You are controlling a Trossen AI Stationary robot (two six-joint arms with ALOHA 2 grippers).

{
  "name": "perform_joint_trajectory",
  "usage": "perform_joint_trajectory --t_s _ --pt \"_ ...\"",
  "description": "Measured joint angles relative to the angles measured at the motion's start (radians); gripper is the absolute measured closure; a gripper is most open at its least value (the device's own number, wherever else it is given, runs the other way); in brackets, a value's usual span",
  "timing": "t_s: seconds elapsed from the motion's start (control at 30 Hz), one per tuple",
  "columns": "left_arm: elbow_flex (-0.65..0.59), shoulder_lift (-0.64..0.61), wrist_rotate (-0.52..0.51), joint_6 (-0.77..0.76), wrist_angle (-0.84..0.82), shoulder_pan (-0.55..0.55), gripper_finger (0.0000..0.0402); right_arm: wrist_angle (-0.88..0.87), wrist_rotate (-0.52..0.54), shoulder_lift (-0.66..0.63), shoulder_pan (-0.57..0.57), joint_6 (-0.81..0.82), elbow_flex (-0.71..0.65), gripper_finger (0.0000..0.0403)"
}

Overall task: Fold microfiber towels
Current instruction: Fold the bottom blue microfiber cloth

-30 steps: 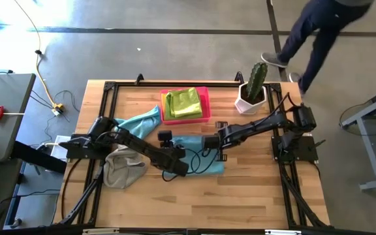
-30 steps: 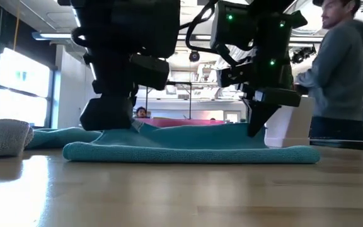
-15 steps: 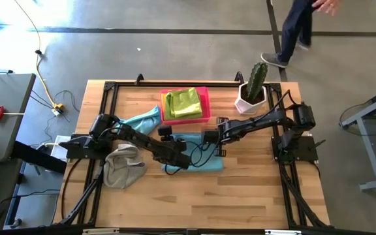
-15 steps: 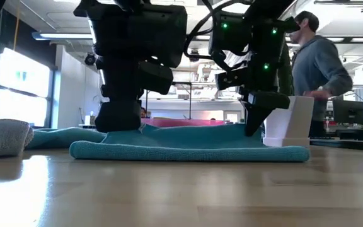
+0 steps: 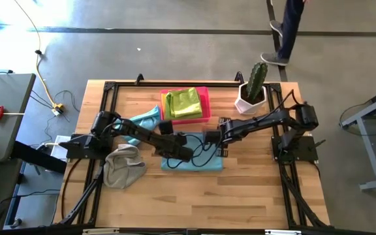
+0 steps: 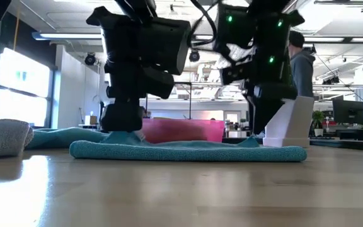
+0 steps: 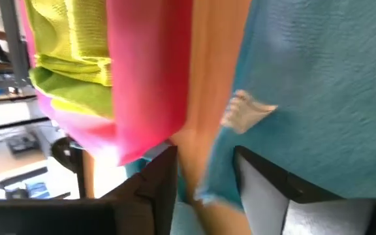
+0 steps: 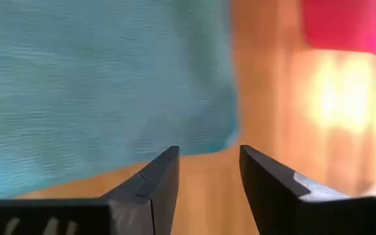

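Note:
A teal-blue microfiber towel [image 5: 194, 162] lies folded and flat on the table's middle [image 6: 188, 150]. My left gripper [image 5: 170, 137] stands open at its far left corner [image 7: 204, 192], fingers on either side of the corner. My right gripper [image 5: 223, 142] is open just past the towel's far right corner [image 8: 224, 134], over bare wood. A lime green towel [image 5: 185, 103] lies on the pink tray [image 5: 204, 91]. A second teal towel [image 5: 142, 119] and a grey towel [image 5: 123, 166] lie at the left. My left gripper has the teal towel's far left corner [image 7: 204, 192] in the gap between its open fingers, which slant down from the left. Whether a fingertip touches the cloth, I cannot tell. The towel lies flat on the table.
A cactus in a white pot [image 5: 252, 88] stands at the far right, close behind my right arm. The pink tray [image 7: 149, 85] is just beyond my left gripper. A person's legs [image 5: 286, 32] show past the table's far edge. Bare wood stretches along the near edge.
My left gripper has gone toward the table's far edge, drawing the teal towel's lifted layer with it. That layer, which rose to both grippers in the low view, now lies flat on the rest of the towel. The person beyond the table has walked on.

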Motion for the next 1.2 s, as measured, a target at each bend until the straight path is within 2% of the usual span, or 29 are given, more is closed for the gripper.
perform_joint_trajectory --t_s 0.13,0.27,0.33,0.47,0.57,0.7,0.8,0.9,1.0,1.1,1.2 --pt "0.032 -0.008 -0.027 0.023 -0.053 0.001 0.0257 0.028 -0.098 -0.007 0.057 0.025 -0.001 0.0257" --pt "0.054 -0.039 -0.056 0.035 -0.123 -0.015 0.0267 0.133 -0.116 -0.007 0.133 0.036 -0.05 0.0258" --pt "0.05 -0.055 0.001 0.032 -0.12 -0.026 0.0273 0.176 -0.116 -0.007 0.164 0.062 -0.077 0.0258" --pt "0.016 -0.077 0.182 0.084 0.016 -0.065 0.0282 0.221 -0.11 -0.006 0.208 0.107 -0.14 0.0258" --pt "-0.013 -0.079 0.264 0.121 0.181 -0.1 0.0286 0.234 -0.103 -0.007 0.236 0.123 -0.167 0.0258" --pt "-0.042 -0.073 0.297 0.132 0.344 -0.134 0.0287 0.238 -0.073 -0.01 0.269 0.149 -0.178 0.0258" --pt "-0.061 -0.074 0.307 0.111 0.385 -0.142 0.0287 0.244 -0.066 -0.009 0.295 0.152 -0.179 0.0258" --pt "-0.077 -0.073 0.354 0.083 0.353 -0.147 0.0287 0.289 -0.064 -0.007 0.316 0.172 -0.18 0.0258" --pt "-0.077 -0.073 0.362 0.082 0.254 -0.16 0.0287 0.349 -0.07 -0.006 0.334 0.181 -0.181 0.0258" --pt "-0.077 -0.073 0.319 0.106 0.121 -0.171 0.0287 0.372 -0.071 -0.005 0.353 0.178 -0.166 0.0258" --pt "-0.077 -0.073 0.215 0.124 -0.001 -0.175 0.0287 0.343 -0.054 -0.005 0.369 0.16 -0.125 0.0258"
